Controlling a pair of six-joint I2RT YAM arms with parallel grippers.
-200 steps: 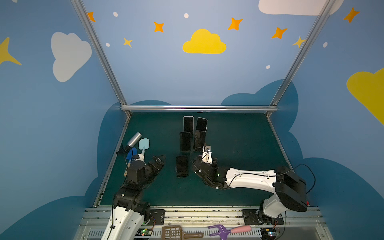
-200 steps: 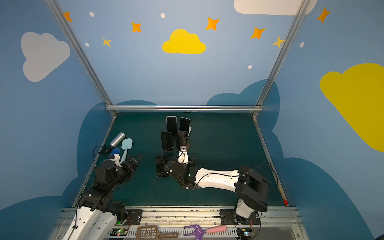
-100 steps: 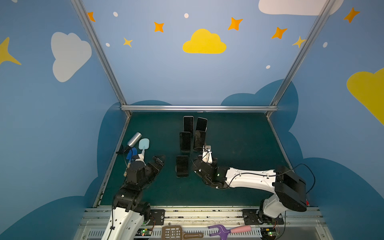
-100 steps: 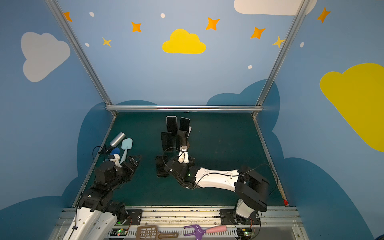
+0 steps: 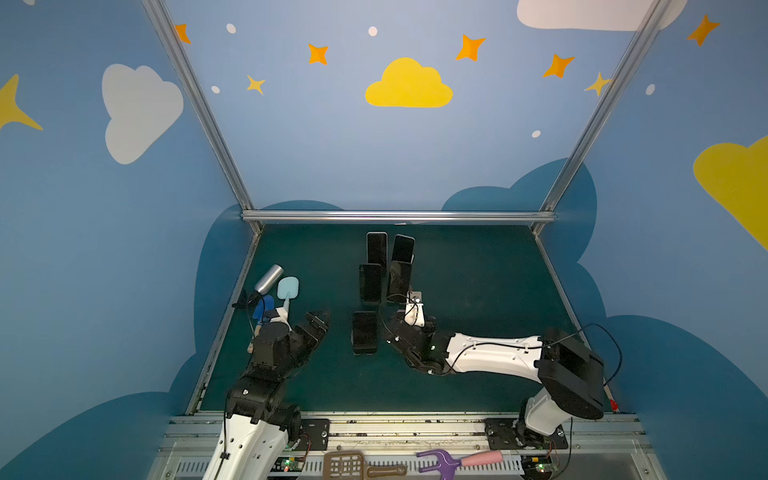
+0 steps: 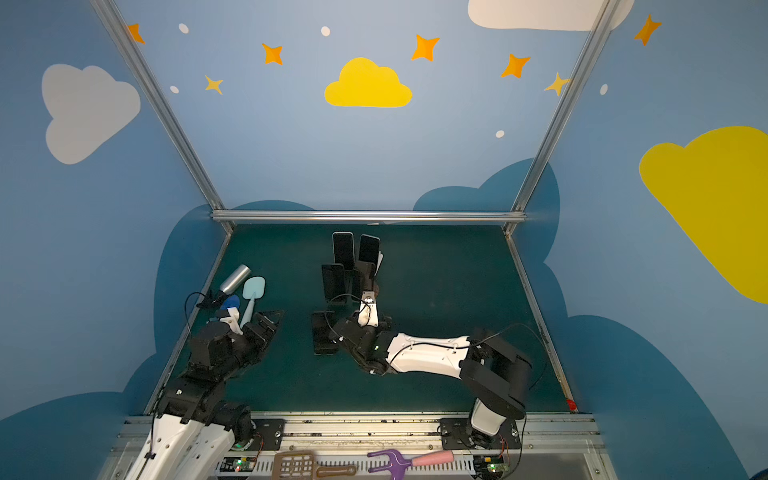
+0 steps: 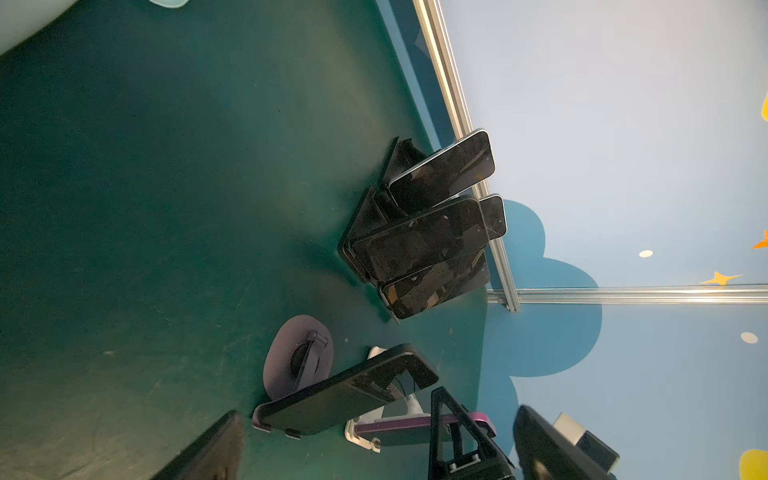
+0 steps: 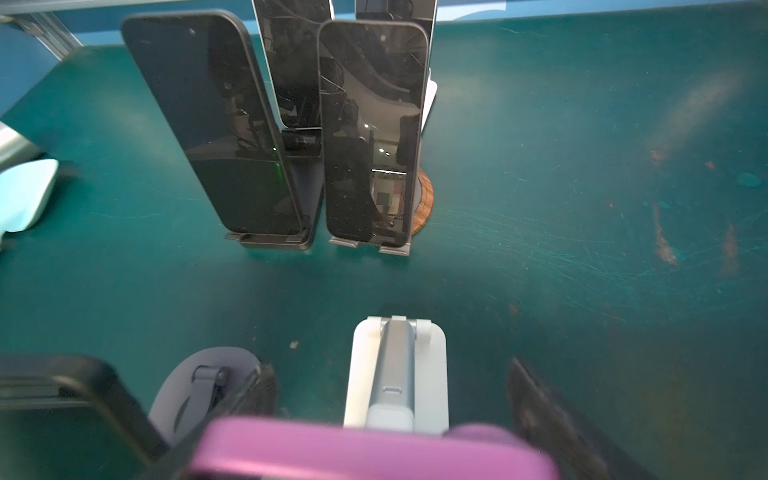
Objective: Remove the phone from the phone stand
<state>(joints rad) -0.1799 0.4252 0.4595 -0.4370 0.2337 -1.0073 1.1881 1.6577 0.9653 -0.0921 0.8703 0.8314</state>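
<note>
The purple phone (image 8: 365, 451) sits across the white stand (image 8: 361, 374) on the bench (image 8: 582, 166), flanked by the jaws of the right claw (image 8: 389, 368); whether they press it cannot be told. The left claw (image 5: 318, 322) has its jaws apart

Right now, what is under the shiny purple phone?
A white folding phone stand with a grey arm shows beneath the purple phone. The part of the stand that the phone rests on is covered by the phone.
</note>
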